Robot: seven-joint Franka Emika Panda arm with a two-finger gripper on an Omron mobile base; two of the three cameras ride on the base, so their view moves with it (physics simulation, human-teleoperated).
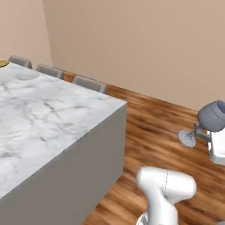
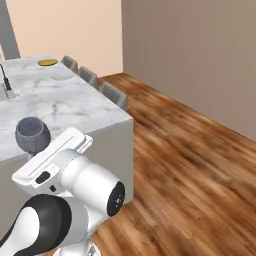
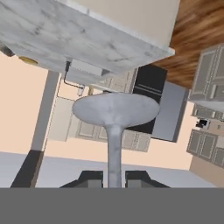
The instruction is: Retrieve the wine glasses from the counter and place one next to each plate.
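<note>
- The robot's gripper [image 3: 113,178] carries a wine glass [image 1: 206,123] in mid-air beside the marble island [image 1: 48,127], its two dark fingers pinching the thin stem high up, with the round foot [image 3: 115,109] pointing away from the hand.
- In the left base view the glass lies tipped on its side above the wooden floor [image 1: 158,132], off the island's near corner and touching no surface; its smoky bowl sits toward the hand, its foot toward the island.
- In the right base view the same bowl [image 2: 32,134] shows against the island's near edge, just above the arm's white wrist.
- On the island's far end lie a yellow-rimmed plate [image 2: 48,62] by the far edge and a pale plate [image 2: 61,78] a little nearer, both along the side lined with grey chairs [image 2: 114,95].
- A sink tap [image 2: 6,82] stands at the island's left side in that view.
- Judged from the scene, the carrying step is in hand: one glass is picked up and on its way to the place settings, with no glass yet visible beside either plate.
- The next move appears to call for bringing the base closer along the chair side, turning the glass upright, and setting its foot down flat beside a plate without knocking the rim.
- A tilted, thin-stemmed glass could slip or tip on release, so a level, gentle set-down seems needed.
</note>
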